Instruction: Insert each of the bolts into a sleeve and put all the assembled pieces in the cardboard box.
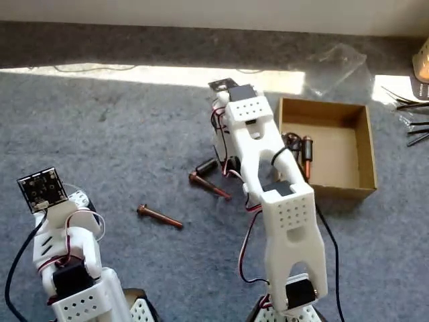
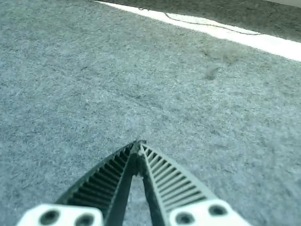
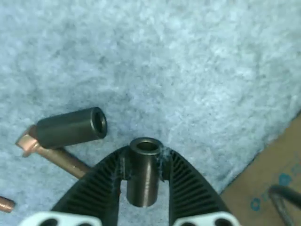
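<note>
Grey carpet [image 1: 120, 147], sunlit strip [image 1: 167, 75] — left fingers [image 2: 108, 179] pressed together, right fingers [image 3: 188, 188] pinching a sleeve [image 3: 143, 174]

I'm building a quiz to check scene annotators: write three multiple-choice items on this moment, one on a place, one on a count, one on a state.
1. Where does the loose sleeve lie? A on a plate; B on the carpet by the head of a bolt; C in a cup.
2. How many bare bolts lie on the carpet? A one; B four; C two.
3. The right gripper is: A shut on a second sleeve; B open; C shut on a bolt.
1 B: the dark tube lies beside the copper head. 2 C: that bolt and a second bolt farther off. 3 A: the sleeve sits clamped between its jaws.
</note>
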Tool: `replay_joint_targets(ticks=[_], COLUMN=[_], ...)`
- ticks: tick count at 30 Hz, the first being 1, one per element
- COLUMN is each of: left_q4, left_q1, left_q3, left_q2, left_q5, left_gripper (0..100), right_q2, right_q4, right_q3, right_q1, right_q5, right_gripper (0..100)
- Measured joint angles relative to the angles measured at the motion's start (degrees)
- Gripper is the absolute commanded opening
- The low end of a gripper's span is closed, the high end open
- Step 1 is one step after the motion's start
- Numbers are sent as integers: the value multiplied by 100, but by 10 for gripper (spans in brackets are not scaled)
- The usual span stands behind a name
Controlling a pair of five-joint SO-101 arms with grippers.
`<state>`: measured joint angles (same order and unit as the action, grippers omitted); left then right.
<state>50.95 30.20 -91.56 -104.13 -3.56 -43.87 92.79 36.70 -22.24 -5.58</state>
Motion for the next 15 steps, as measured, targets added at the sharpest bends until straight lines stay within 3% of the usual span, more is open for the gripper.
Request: replay_joint_targets(ticks=[15], left_q4=[0], left_q1=[0], left_q3=[0], left_q2=[0], left_q5=[0], left_gripper=[14], right_q2=[0], right_q4=[132], right_q3=[26], right_q1=[53], right_q5=[-809], right_gripper=[17])
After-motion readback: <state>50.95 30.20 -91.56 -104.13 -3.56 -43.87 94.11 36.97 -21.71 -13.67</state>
